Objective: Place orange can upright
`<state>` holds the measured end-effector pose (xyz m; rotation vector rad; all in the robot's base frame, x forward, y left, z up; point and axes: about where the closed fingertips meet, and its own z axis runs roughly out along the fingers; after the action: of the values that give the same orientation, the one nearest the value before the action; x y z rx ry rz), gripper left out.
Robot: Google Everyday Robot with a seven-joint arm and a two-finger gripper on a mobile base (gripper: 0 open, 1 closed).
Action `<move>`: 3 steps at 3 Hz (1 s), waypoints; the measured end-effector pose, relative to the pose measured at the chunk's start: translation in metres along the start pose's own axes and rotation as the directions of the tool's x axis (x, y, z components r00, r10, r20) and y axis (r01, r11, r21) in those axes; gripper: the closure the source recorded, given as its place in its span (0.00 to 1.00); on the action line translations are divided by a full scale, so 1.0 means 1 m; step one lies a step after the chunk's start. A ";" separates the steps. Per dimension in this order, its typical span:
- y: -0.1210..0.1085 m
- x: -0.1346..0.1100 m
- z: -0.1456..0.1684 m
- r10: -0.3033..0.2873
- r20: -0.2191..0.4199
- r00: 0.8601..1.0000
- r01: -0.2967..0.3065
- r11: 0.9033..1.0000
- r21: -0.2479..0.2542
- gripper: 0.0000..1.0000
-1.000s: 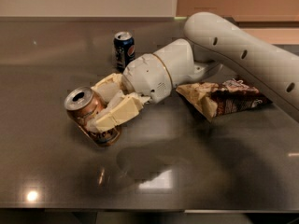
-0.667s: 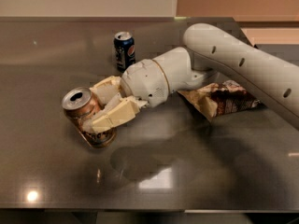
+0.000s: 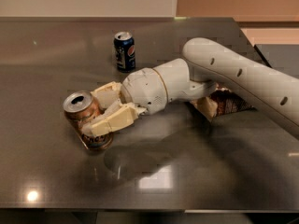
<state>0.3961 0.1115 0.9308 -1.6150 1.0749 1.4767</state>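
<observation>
The orange can [image 3: 85,118] is a shiny copper-orange drink can with a silver pull-tab top, at the left middle of the dark table [image 3: 196,171]. It is tilted, top leaning up and to the left, its lower end a little above the table surface. My gripper [image 3: 96,113] reaches in from the right and is shut on the orange can, one cream finger [image 3: 112,120] across the front of it and the other [image 3: 107,93] behind it. The white arm [image 3: 233,73] runs off to the right.
A dark blue Pepsi can [image 3: 124,51] stands upright behind the gripper. A brown snack bag [image 3: 224,104] lies under the arm at the right. The table's front edge runs along the bottom of the view.
The gripper has turned with the can in it, and the can now stands more upright. The arm has shifted slightly left.
</observation>
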 end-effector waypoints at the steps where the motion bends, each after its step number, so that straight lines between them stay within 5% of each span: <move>1: -0.001 0.009 0.001 0.002 0.017 1.000 -0.002 1.000 0.012 1.00; 2: -0.003 0.016 0.001 0.000 0.038 0.999 -0.001 1.000 0.021 1.00; 3: -0.005 0.020 -0.001 -0.008 0.070 0.998 0.005 0.999 0.042 0.82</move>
<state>0.4015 0.1106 0.9110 -1.5256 1.0535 1.4859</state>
